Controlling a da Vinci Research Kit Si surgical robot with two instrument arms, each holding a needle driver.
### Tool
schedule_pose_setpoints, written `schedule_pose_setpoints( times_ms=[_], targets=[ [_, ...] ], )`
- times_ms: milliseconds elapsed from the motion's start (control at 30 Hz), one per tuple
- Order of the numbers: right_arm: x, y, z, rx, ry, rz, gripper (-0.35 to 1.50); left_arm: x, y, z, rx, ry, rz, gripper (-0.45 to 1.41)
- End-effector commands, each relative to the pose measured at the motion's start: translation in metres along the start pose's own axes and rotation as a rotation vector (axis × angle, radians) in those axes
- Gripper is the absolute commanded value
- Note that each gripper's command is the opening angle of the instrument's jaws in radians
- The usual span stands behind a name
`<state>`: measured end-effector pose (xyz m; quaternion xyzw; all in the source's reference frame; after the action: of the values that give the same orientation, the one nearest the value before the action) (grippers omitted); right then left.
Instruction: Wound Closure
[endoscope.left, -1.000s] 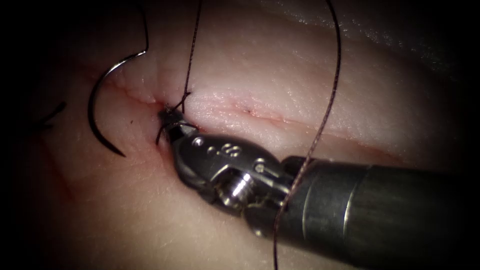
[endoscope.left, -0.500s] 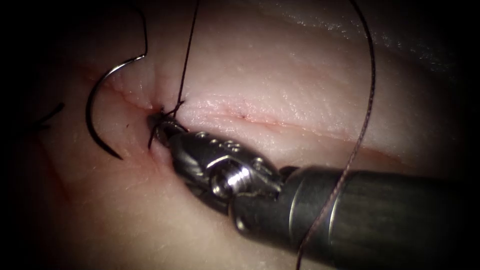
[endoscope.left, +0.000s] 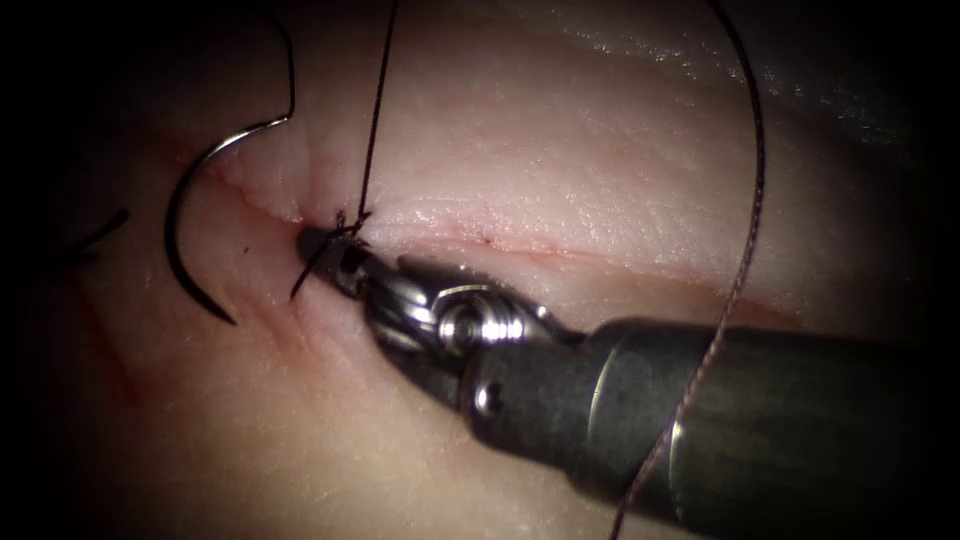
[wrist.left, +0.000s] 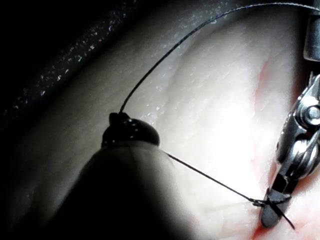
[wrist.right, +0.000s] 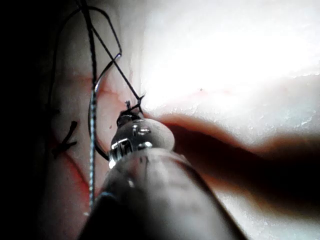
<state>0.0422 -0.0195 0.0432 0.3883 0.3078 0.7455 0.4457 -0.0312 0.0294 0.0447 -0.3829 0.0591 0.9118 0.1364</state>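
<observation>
My right tool (endoscope.left: 318, 243) fingers shut on the thread (endoscope.left: 372, 130) at the knot (endoscope.left: 345, 222) on the cut (endoscope.left: 560, 255), left tool (wrist.left: 129, 131) gripping thread taut, needle (endoscope.left: 190, 215) lying free on tissue (endoscope.left: 560, 170) at 9 o'clock

One curved needle (endoscope.left: 185, 215) lies on the tissue (endoscope.left: 560, 150), which bears two cuts (endoscope.left: 520, 245). One knot (endoscope.left: 345, 222) sits on the long cut. Two tools show: the right pincer (endoscope.left: 325, 250) and the left pincer (wrist.left: 122, 120). Thread (endoscope.left: 745, 220) strands number perhaps three; dim edges hinder counting.
</observation>
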Motion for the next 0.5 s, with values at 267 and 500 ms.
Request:
schedule_pose_setpoints(
  times_ms=[267, 500],
  targets=[
    [0.0002, 0.0003, 0.0003, 0.148, 0.040, 0.158, -0.35, -0.0002, 0.0004, 0.0010, 0.000, 0.008, 0.008, -0.45],
    [0.0012, -0.0011, -0.0004, -0.051, 0.088, -0.253, -0.35, -0.0003, 0.0006, 0.0008, -0.005, 0.013, 0.011, -0.45]
  ],
)
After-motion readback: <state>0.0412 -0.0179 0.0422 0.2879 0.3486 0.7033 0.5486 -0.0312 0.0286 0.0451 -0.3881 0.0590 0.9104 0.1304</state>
